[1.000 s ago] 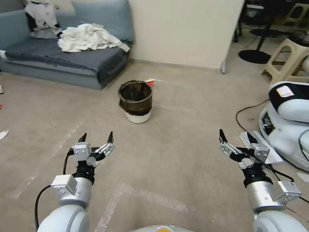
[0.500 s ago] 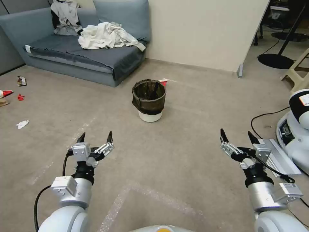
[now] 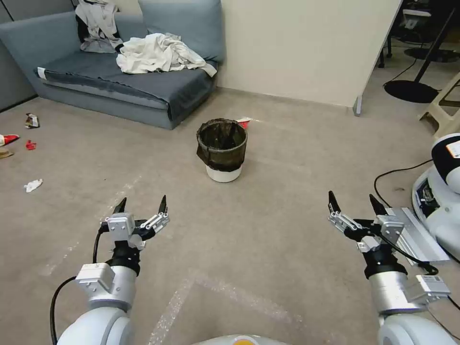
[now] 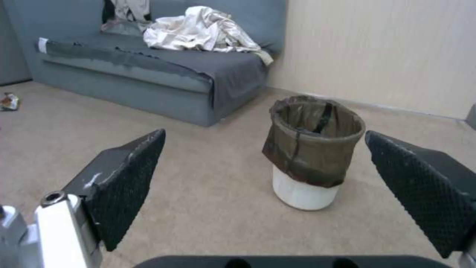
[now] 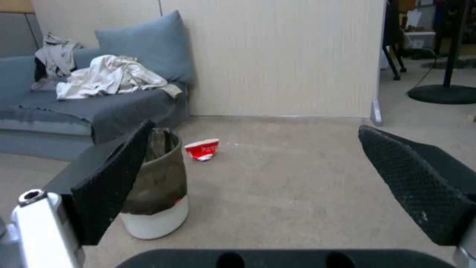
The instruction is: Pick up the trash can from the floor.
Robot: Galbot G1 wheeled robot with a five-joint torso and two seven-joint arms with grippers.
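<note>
The floor (image 3: 268, 249) runs up to a sofa (image 3: 120, 91) and a wall (image 3: 297, 48). On it the trash can (image 3: 222, 149) stands upright — just before the sofa's corner, a red cup (image 3: 243, 122) lying right behind. Well short of it, the left gripper (image 3: 141, 207) and right gripper (image 3: 353, 205) hover apart, both with fingers spread and empty.

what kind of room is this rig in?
Probably a mock living room inside a lab or office. A blue-grey sofa with heaped laundry stands against a partition wall, with the trash can on the floor. To the right are a cable and another robot's white base.
</note>
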